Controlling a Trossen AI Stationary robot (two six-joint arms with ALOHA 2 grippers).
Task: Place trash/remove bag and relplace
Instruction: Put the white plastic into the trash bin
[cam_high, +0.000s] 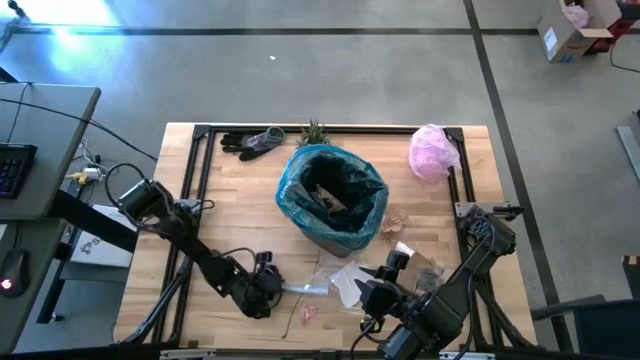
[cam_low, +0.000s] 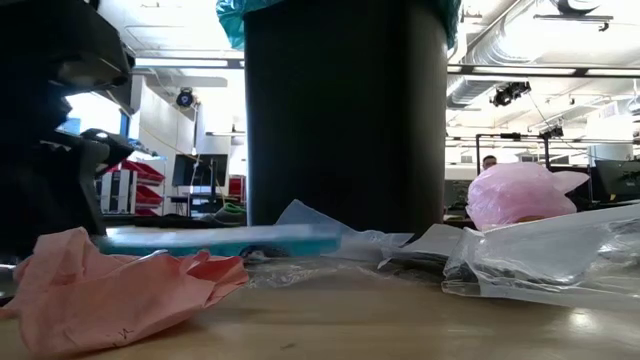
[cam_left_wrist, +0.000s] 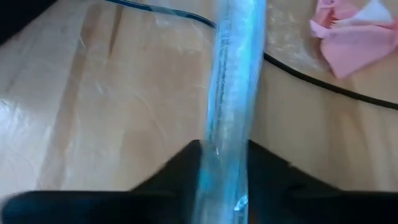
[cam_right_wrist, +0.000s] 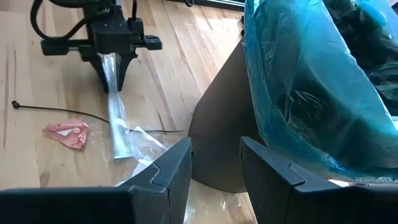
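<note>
The left gripper, at lower left of the high view, is pinching one end of the long silvery wrapper lying on the table, apparently picking up trash, needing next a lift toward the teal-lined bin mid-frame.

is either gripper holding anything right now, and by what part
The left gripper is closed on one end of the long silvery wrapper, the rest lying toward the bin. The right gripper holds nothing.
</note>
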